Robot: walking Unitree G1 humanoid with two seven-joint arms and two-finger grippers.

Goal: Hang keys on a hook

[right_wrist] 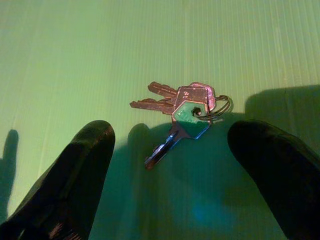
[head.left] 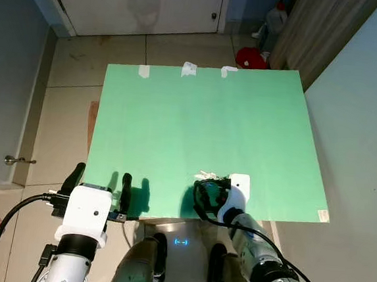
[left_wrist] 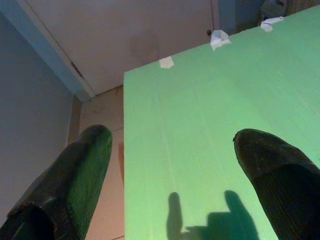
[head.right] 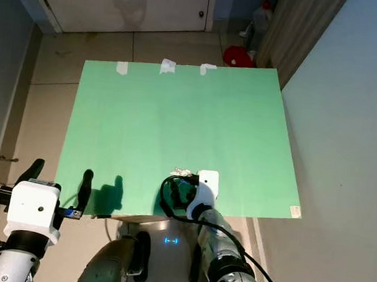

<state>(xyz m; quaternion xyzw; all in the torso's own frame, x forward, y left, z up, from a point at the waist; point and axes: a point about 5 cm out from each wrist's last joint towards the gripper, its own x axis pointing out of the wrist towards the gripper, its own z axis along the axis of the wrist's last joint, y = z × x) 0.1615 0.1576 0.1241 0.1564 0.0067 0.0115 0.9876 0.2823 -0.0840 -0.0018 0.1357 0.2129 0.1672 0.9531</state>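
Right claw [right_wrist: 170, 150] spread over keys [right_wrist: 186, 112].

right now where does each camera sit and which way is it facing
Left and right eye views: on the head, looking down at the green board, both arms in view.
Left wrist view: along the open left gripper, at the board's edge.
Right wrist view: along the open right gripper, at the keys.
Shared: the keys lie before the right gripper in both.

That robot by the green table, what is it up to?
It is going for a bunch of keys lying flat on the green table. The right gripper hangs just over them, fingers open on either side, nothing picked up yet. The left gripper waits open at the table's near edge.
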